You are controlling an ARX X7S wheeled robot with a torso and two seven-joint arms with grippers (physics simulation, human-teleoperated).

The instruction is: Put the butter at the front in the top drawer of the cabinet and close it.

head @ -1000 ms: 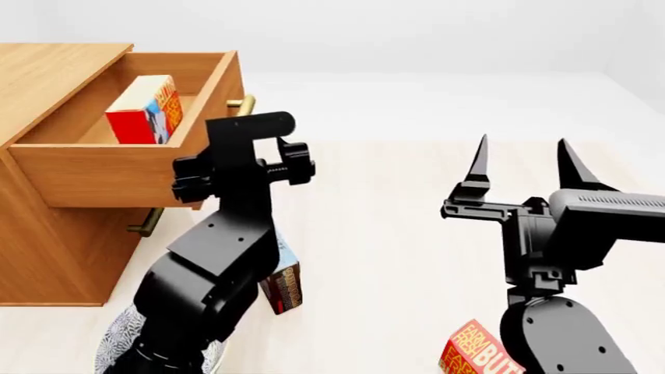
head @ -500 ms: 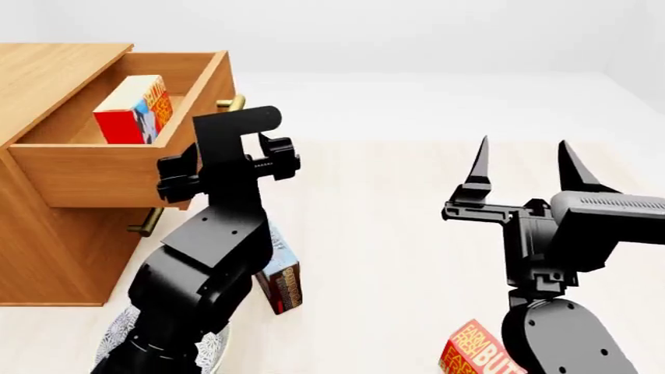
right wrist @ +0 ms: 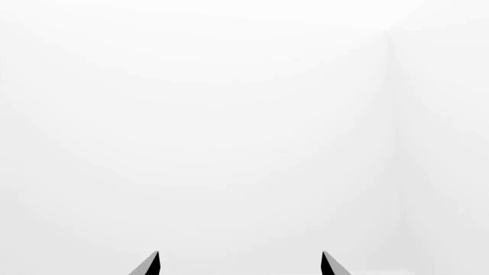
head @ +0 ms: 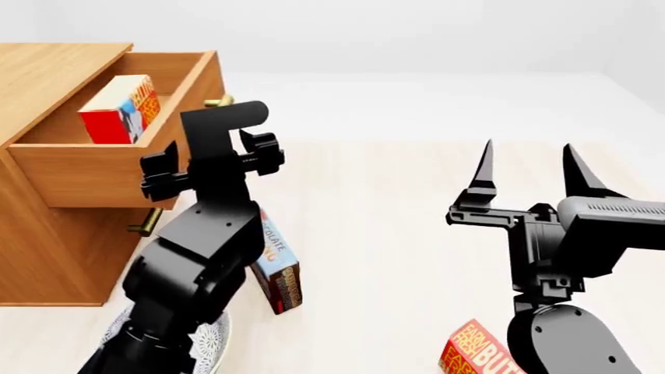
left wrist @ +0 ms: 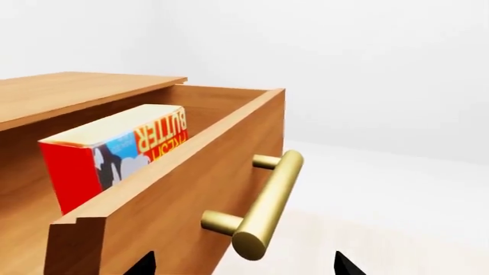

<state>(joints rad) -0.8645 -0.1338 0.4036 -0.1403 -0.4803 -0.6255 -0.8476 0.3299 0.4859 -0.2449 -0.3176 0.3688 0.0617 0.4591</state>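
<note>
Cabinetry dominates the scene: the boxy light-brown wooden cabinet (head: 42, 257) stands at the left of the pale floor (head: 395, 234), with its upper light-brown wooden drawer (head: 104, 167) pulled out and open. A horizontal brass bar handle (left wrist: 267, 203) is fixed to the drawer front on two short posts. A second brass handle (head: 146, 222) shows on the lower drawer, partly hidden by the left arm.

Inside the open upper drawer stands the small red-orange butter carton (head: 117, 109) with yellow lettering and a blue-and-white picture panel, upright and near the drawer's front panel.

The left claw (left wrist: 243, 264) sits just in front of the drawer handle; its two dark tips stand apart, spread, holding nothing. The right claw (head: 528, 167) is raised over bare floor well apart from the cabinet, its pointed fingers spread and empty.

On the floor beside the left arm lies a blue-and-brown pudding box (head: 279, 269). A second red-orange butter carton (head: 476, 352) lies at the base of the right arm.
</note>
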